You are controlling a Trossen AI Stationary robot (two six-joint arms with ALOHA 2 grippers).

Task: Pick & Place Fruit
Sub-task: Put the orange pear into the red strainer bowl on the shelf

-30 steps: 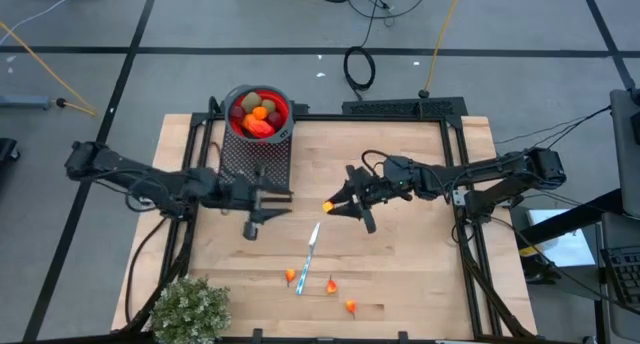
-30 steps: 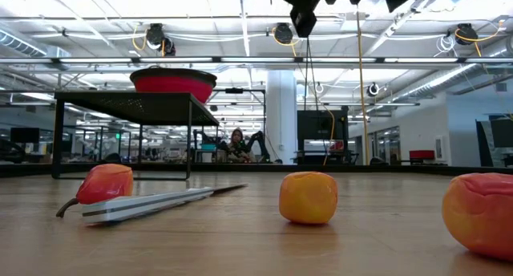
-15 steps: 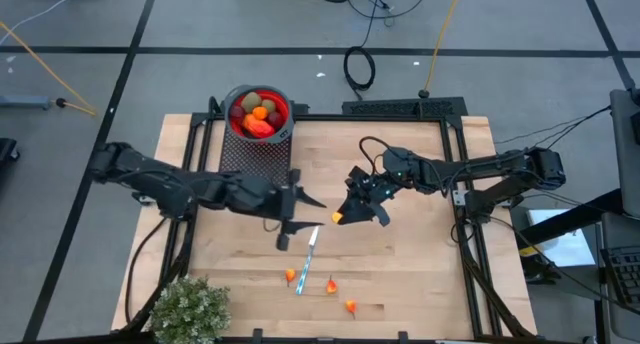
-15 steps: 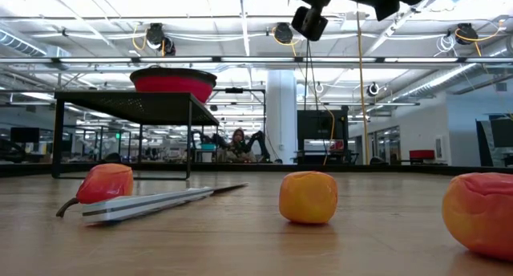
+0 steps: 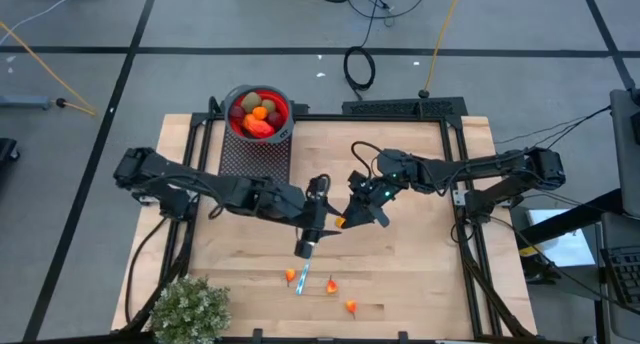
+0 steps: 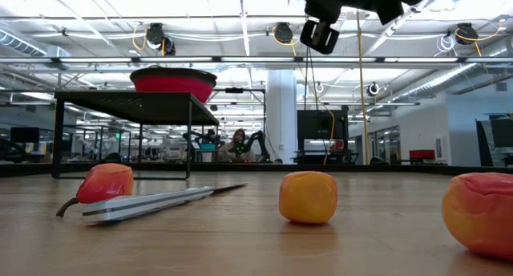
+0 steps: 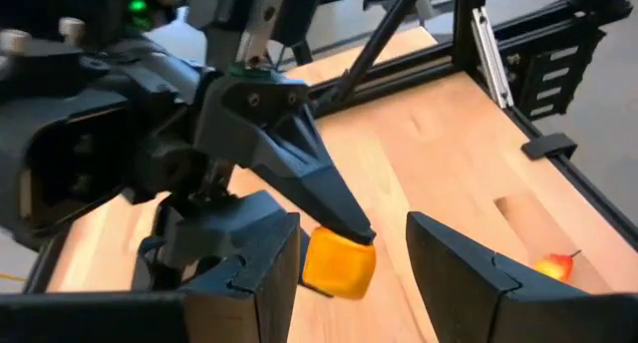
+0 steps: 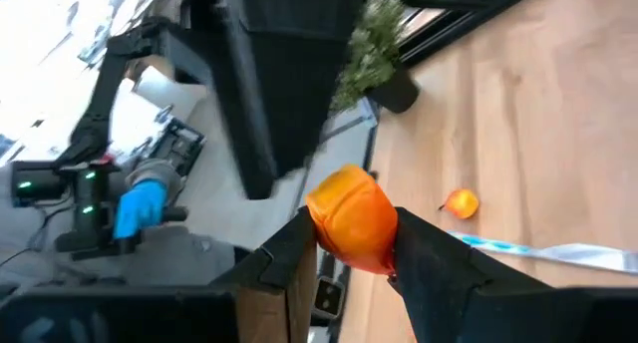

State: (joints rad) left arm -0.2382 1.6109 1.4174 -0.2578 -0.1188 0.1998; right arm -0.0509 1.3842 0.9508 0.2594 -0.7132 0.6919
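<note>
Right wrist view: right gripper (image 8: 351, 251) pinches an orange fruit (image 8: 351, 215) between its fingers. Left wrist view: left gripper (image 7: 354, 268) spread, fingers flanking that fruit, contact unclear. High view: both grippers meet mid-table; knife (image 5: 305, 267) at 6 o'clock of them, red bowl (image 5: 281, 108) of fruit at 11 o'clock. Only the low view shows three loose fruits up close.

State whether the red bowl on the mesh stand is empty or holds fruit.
Holds fruit: the high view shows the red bowl filled with fruits, red, orange and olive-brown, on the mesh stand.
</note>
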